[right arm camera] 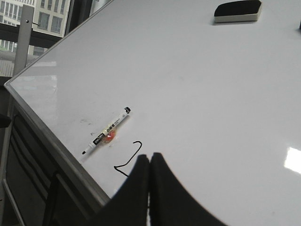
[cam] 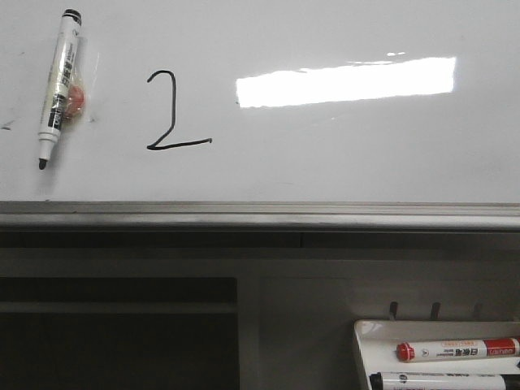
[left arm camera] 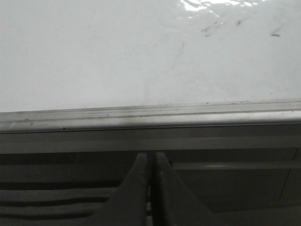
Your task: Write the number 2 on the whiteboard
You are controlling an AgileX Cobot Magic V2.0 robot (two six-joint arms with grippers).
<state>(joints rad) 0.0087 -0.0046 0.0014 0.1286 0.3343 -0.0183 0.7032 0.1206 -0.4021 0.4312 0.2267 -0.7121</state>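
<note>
Black marker (cam: pixel 58 85): it lies uncapped on the whiteboard (cam: pixel 341 154), at the far left of the front view, with its tip pointing toward the board's near edge. A small red-orange thing with clear tape is on its barrel; I cannot tell what it is. No gripper holds the marker, so I judge that the writing is done.
Number 2 (cam: pixel 172 111): thin black digit, just right of the marker and apart from it. It has a hooked top and a flat base stroke. It looks complete, so the task seems finished or very near the end.
Whiteboard: large, glossy, with a grey metal edge strip along the near side and a bright rectangular reflection to the right of the digit. Faint smudges are visible near the edge in the left wrist view.
Eraser (right arm camera: pixel 237 10): dark top on a white base, resting on the board far from the digit, seen only in the right wrist view.
Marker tray (cam: pixel 362 340): small white tray below the board's edge, at the lower right. It holds a red-capped marker (cam: pixel 457 349) and a second marker (cam: pixel 443 380) with a black cap end, lying side by side.
Left gripper (left arm camera: pixel 150 188): its jaws are clenched together and empty, below the board's edge.
Right gripper (right arm camera: pixel 149 188): its jaws are pressed together with nothing between them, above the board near the digit.
</note>
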